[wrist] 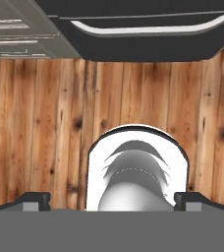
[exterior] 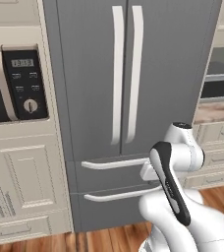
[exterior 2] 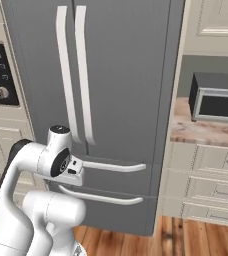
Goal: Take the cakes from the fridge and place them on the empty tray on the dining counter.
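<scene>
Folded low before the fridge point(exterior: 133, 98), whose two doors are closed, the white arm point(exterior: 175, 197) points its claw point(wrist: 112, 199) down at the wooden floor point(wrist: 45, 123) with fingertips point(wrist: 35, 199) spread wide and empty, an oven panel point(exterior: 25, 83) left of the fridge and a toaster oven point(exterior 2: 217, 102) on the tabletop point(exterior 2: 206, 132) to its right.
</scene>
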